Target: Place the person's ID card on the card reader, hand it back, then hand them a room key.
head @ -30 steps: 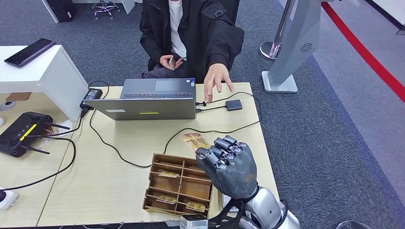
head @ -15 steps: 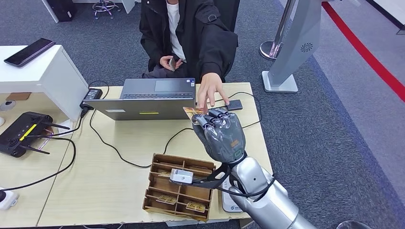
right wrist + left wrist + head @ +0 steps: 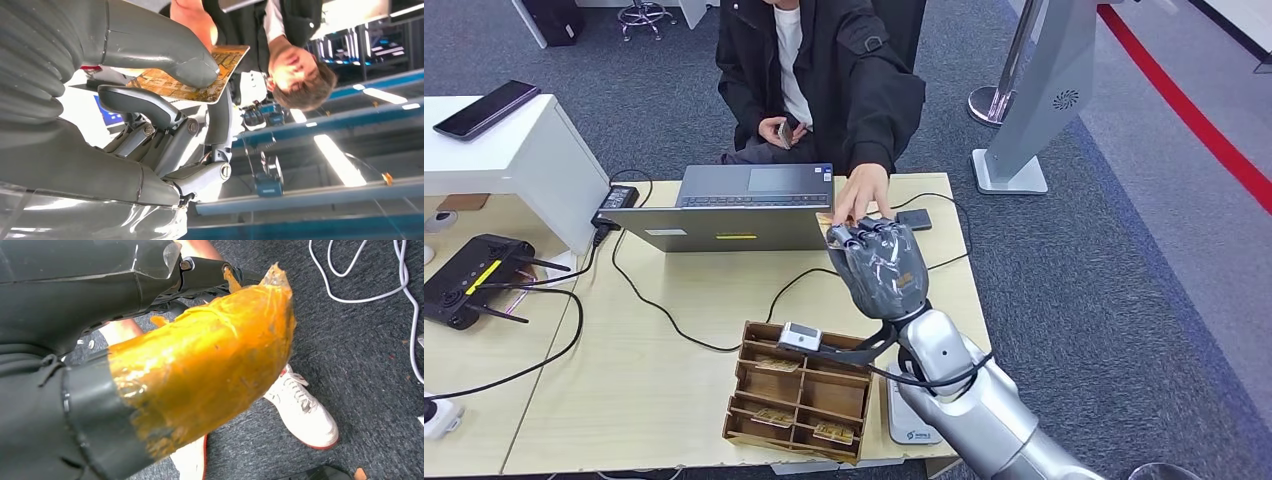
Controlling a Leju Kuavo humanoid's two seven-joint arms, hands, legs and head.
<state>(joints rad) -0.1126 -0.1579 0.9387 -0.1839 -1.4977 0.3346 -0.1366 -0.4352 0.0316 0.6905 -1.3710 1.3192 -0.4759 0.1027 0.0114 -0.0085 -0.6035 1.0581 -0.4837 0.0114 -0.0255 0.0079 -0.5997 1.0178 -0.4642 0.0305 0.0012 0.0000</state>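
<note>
Right hand (image 3: 882, 268) is stretched out over the desk toward the person, pinching a thin gold-brown patterned room key card (image 3: 192, 75) between thumb and fingers; in the head view just the card's edge (image 3: 826, 222) peeks out past the fingertips. The person's outstretched hand (image 3: 861, 196) sits directly beyond the fingertips, touching or nearly touching the card, can't tell which. Small black square card reader (image 3: 914, 220) lies just past the hand on its right side, cable attached. Open grey laptop (image 3: 739, 208) stands ahead of it to the left. Brown wooden compartment tray (image 3: 801, 392) with more gold cards is behind the hand, close to the robot.

Left hand (image 3: 150, 360) hangs low over the carpet, wrapped in orange tape; finger state cannot be told.

Step judged: last one, handing over the room key. Next move calls for holding steady until the person has the card, then loosening the pinch and pulling the arm back clear of the laptop and cables.
</note>
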